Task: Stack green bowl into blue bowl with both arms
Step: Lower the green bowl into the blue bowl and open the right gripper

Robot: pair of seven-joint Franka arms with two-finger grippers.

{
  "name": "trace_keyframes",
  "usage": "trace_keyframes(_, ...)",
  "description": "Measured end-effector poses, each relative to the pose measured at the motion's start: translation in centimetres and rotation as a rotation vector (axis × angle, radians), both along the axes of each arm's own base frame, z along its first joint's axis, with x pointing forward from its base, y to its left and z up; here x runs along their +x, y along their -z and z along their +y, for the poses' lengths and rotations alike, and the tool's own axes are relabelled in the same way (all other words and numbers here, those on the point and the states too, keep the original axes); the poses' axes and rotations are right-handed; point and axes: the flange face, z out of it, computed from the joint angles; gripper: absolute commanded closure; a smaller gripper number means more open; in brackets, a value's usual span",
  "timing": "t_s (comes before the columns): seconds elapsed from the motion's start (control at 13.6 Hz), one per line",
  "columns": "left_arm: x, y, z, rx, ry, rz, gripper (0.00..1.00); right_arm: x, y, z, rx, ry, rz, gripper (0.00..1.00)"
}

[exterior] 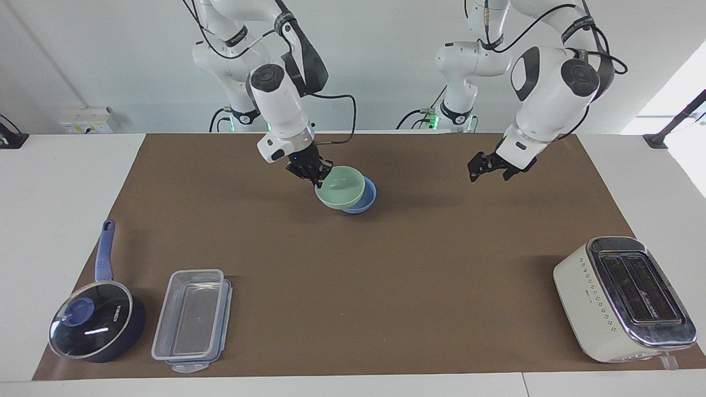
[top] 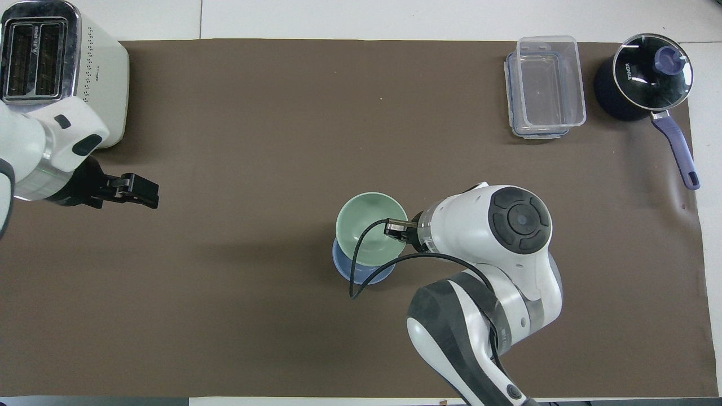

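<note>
My right gripper (exterior: 314,175) is shut on the rim of the green bowl (exterior: 342,187) and holds it, slightly tilted, just over the blue bowl (exterior: 367,203). The blue bowl stands on the brown mat near the middle of the table, mostly covered by the green bowl. In the overhead view the green bowl (top: 366,225) overlaps the blue bowl (top: 361,274), with my right gripper (top: 395,230) at its rim. I cannot tell whether the bowls touch. My left gripper (exterior: 488,172) is open and empty, raised over the mat toward the left arm's end (top: 141,194).
A cream toaster (exterior: 623,298) (top: 56,73) stands at the left arm's end, far from the robots. A clear lidded container (exterior: 193,320) (top: 544,84) and a dark blue saucepan with a glass lid (exterior: 94,325) (top: 648,76) stand at the right arm's end.
</note>
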Motion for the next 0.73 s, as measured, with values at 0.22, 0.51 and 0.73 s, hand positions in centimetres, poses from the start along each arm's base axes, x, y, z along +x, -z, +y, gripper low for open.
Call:
trace_keyframes(0.22, -0.2, -4.9, 0.3, 0.019, 0.020, -0.007, 0.00, -0.7, 0.9, 0.8, -0.006, -0.020, 0.020, 1.00)
trace_keyframes(0.51, -0.5, -6.7, 0.3, 0.020, 0.022, -0.011, 0.00, -2.0, 2.4, 1.6, -0.042, -0.080, 0.020, 1.00)
trace_keyframes(0.73, -0.6, -5.8, 0.4, 0.023, 0.022, 0.011, 0.00, -2.2, 3.0, 1.4, -0.080, -0.128, 0.003, 1.00)
